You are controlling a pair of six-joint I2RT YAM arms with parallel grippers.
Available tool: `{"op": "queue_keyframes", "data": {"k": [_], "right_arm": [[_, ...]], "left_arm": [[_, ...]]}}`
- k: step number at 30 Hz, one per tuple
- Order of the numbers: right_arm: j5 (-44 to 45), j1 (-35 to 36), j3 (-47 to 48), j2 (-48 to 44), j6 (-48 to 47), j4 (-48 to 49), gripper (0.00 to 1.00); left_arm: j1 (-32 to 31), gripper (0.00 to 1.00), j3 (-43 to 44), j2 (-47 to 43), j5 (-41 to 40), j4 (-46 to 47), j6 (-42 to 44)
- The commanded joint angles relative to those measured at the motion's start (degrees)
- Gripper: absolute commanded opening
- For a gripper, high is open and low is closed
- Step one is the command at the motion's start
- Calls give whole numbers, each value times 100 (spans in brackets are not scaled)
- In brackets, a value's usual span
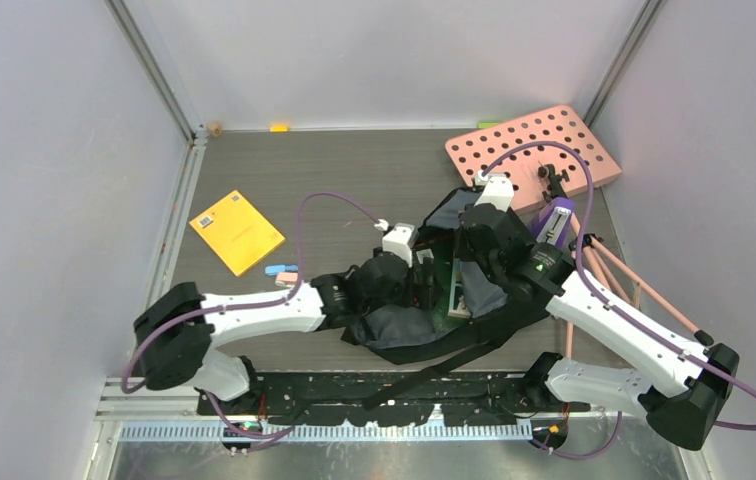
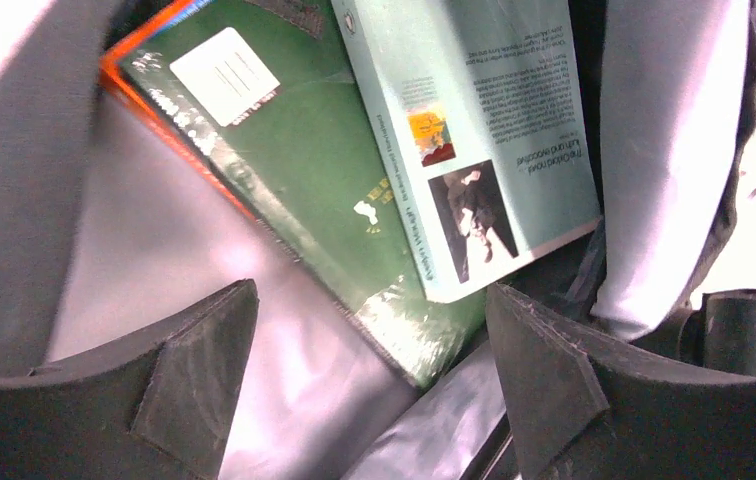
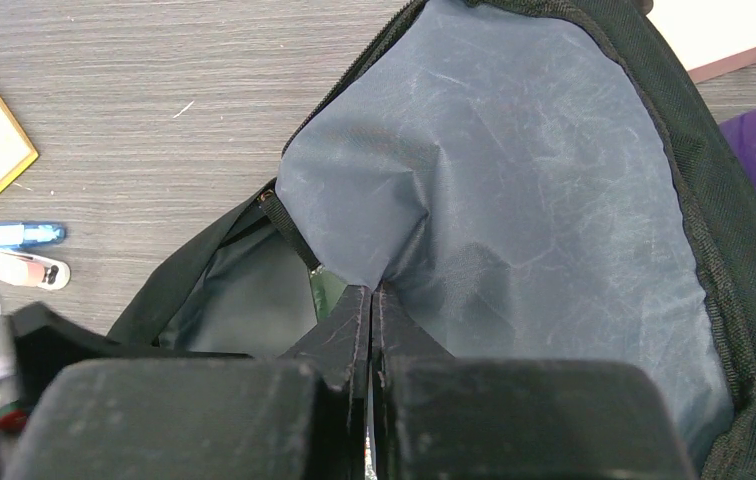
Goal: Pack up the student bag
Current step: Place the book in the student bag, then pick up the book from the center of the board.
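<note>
One student bag (image 1: pixel 394 332), soft and floppy, I judge; best held at its rim, where my right gripper (image 3: pixel 372 305) pinches the grey lining (image 3: pixel 514 200); left gripper (image 2: pixel 369 310) spread wide, empty

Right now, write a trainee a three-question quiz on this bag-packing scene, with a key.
1. True or false: the right claw is shut, pinching the grey lining of the student bag.
2. The left claw is: A open, B shut, C out of view.
3. What colour is the pad lying on the table outside the bag?

Key: 1 true; 2 A; 3 yellow.
</note>
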Motion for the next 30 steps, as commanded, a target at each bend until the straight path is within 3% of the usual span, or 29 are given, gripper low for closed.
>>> {"op": "queue_keyframes", "data": {"k": [1, 8, 11, 14, 21, 25, 30], "right_arm": [[226, 10, 190, -250, 89, 858, 0], [269, 10, 176, -256, 53, 817, 0], [271, 10, 150, -257, 59, 831, 1], [264, 10, 131, -249, 61, 833, 0], [148, 10, 91, -229, 12, 913, 0], [107, 10, 2, -226, -78, 993, 0], [158, 10, -70, -267, -181, 771, 1]], "left_arm": [[96, 89, -228, -717, -38, -310, 970], [312, 97, 114, -1673, 198, -1839, 2227], [872, 99, 222, -2060, 743, -2338, 2358], [1463, 100, 530, -2287, 757, -3189, 2366], [3876, 100, 569, -2317, 1333, -4225, 2272], [5522, 100, 164, -2275, 2280, -3838, 1908], [6871, 100, -126, -2186, 2993, -3426, 1617]]}}
